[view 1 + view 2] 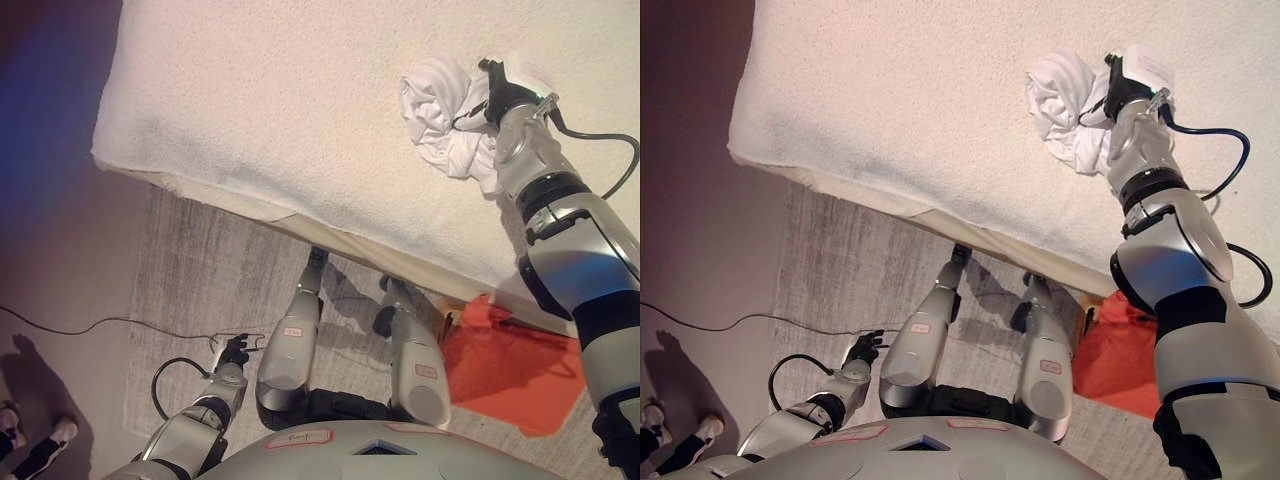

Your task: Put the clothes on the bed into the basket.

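Observation:
A crumpled white garment (440, 110) lies on the bed (300, 100), at its far right. My right hand (490, 95) reaches over the bed and rests on the garment's right side, its dark fingers spread open at the bunched cloth. An orange fabric thing (510, 365), possibly the basket, lies on the floor below the bed's front edge at the right. My left hand (232, 352) hangs low at the lower left above the rug, fingers relaxed and empty.
The bed has a white textured cover, and its front edge (250, 205) runs diagonally across the view. A grey rug (200, 260) lies on the floor before it. A person's shoes (40, 445) show at the bottom left corner.

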